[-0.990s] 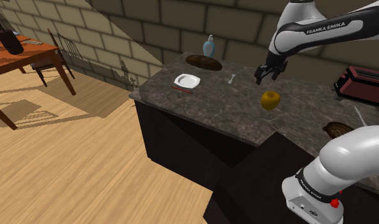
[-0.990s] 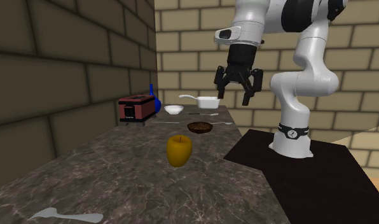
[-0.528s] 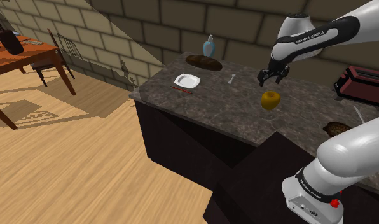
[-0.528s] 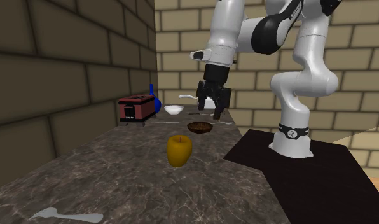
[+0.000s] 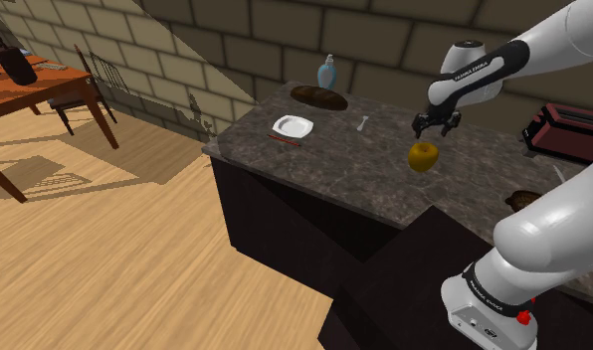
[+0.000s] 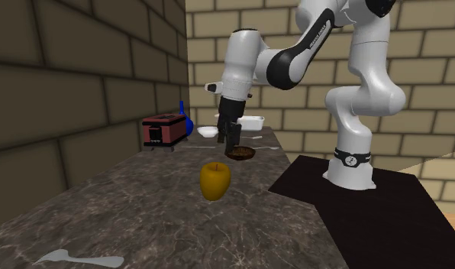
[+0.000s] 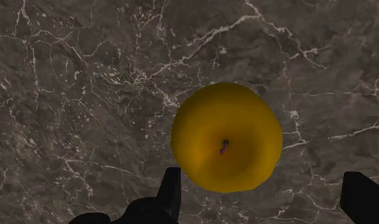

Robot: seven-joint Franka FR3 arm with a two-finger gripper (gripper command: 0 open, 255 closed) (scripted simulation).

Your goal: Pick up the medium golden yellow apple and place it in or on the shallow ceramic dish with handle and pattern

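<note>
A golden yellow apple (image 5: 423, 155) (image 6: 215, 180) stands upright on the dark marble counter (image 5: 334, 149). My black gripper (image 5: 435, 127) (image 6: 231, 145) hangs just above and slightly behind it, pointing down. In the wrist view the apple (image 7: 226, 137) lies under the gripper (image 7: 263, 175), whose fingers (image 7: 171, 191) stand wide apart and do not touch it. A white dish with a long handle (image 6: 254, 121) sits at the counter's far end in the second exterior view, partly behind the arm.
A red toaster (image 5: 563, 129) (image 6: 164, 130), a brown bowl (image 6: 240, 153) (image 5: 526, 202) and a small white bowl (image 6: 208, 131) stand beyond the apple. A white square plate (image 5: 293, 126), a dark oval platter (image 5: 319, 96), a blue bottle (image 5: 327, 72) and a spoon (image 5: 362, 124) lie toward the shoulder view's left.
The gripper has come down and swung over the apple, leftward in the second exterior view. The apple has not moved.
</note>
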